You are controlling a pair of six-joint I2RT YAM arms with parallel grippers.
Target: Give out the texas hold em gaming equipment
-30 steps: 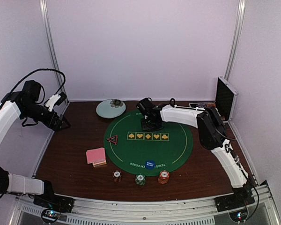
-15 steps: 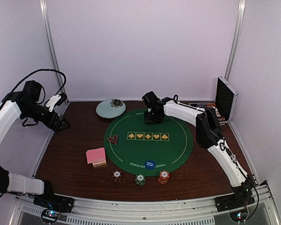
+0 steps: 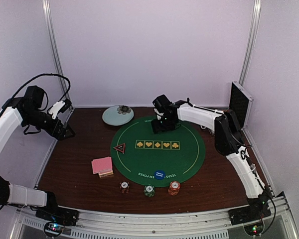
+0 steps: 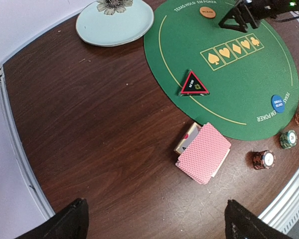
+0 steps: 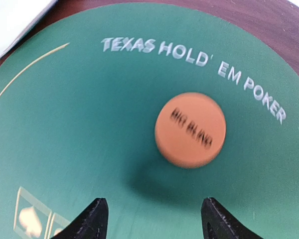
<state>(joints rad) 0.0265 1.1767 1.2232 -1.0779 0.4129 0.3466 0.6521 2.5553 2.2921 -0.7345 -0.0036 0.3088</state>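
A round green poker mat (image 3: 158, 149) lies mid-table. An orange "Big Blind" button (image 5: 190, 129) lies flat on its far edge, also in the left wrist view (image 4: 208, 12). My right gripper (image 5: 153, 219) is open and empty just above the mat, short of the button; it shows in the top view (image 3: 162, 127). A blue button (image 3: 159, 175) lies on the mat's near edge, and a red-black triangle marker (image 3: 120, 148) on its left. A stack of pink-backed cards (image 3: 102, 165) lies left of the mat. Dark (image 3: 124, 186), green (image 3: 149, 190) and red-orange (image 3: 174, 187) chip stacks stand in front. My left gripper (image 3: 65, 132) is open, high at the far left.
A pale blue-green plate (image 3: 117, 115) sits at the back, left of the mat. A silver-and-black case (image 3: 239, 104) stands open at the back right. White walls close in the sides and back. A metal rail runs along the front edge.
My right gripper has risen slightly near the mat's far edge. The left arm has not moved.
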